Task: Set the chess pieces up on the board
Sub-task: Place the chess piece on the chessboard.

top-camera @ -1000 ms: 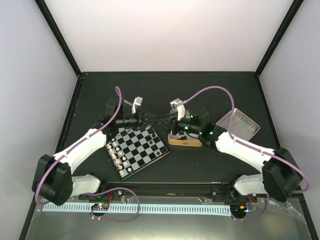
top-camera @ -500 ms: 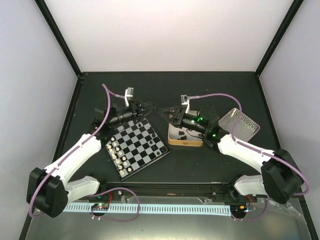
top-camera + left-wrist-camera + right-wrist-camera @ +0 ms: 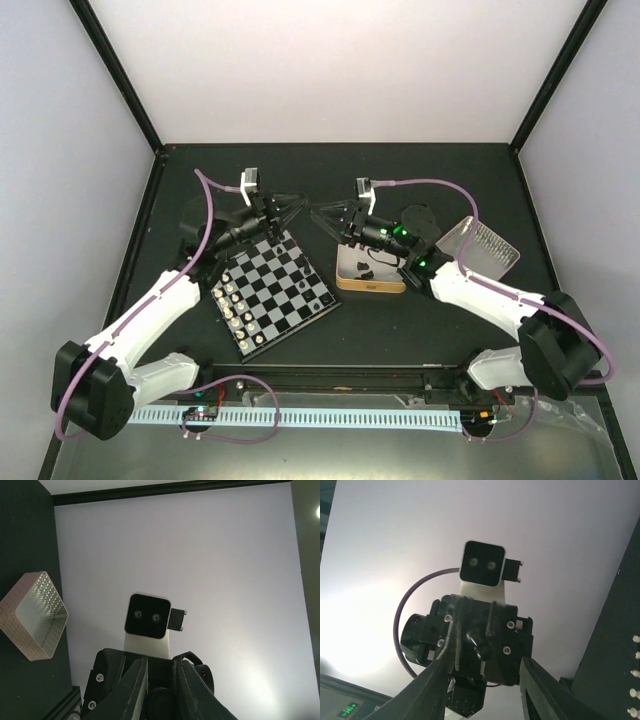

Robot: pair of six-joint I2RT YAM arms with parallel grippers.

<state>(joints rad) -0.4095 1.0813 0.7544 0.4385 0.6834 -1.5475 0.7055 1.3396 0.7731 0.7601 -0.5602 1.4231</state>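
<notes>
The left end effector (image 3: pixel 296 204) pinches 1 small black chess piece (image 3: pixel 473 641), tip to tip with the right end effector (image 3: pixel 322 213), whose fingers stand spread. Both hang above the surface (image 3: pixel 430 180), past the far corner of the board (image 3: pixel 275 295), which lies beside the tin (image 3: pixel 372 284).

No wording, brand or number can be read anywhere in these views; a small green-lit readout (image 3: pixel 349 710) on a dark panel, low left in the right wrist view, glows with characters too blurred to make out; the board (image 3: pixel 275 290) and the gold-walled tin (image 3: pixel 370 285) show no marking legible from above.
</notes>
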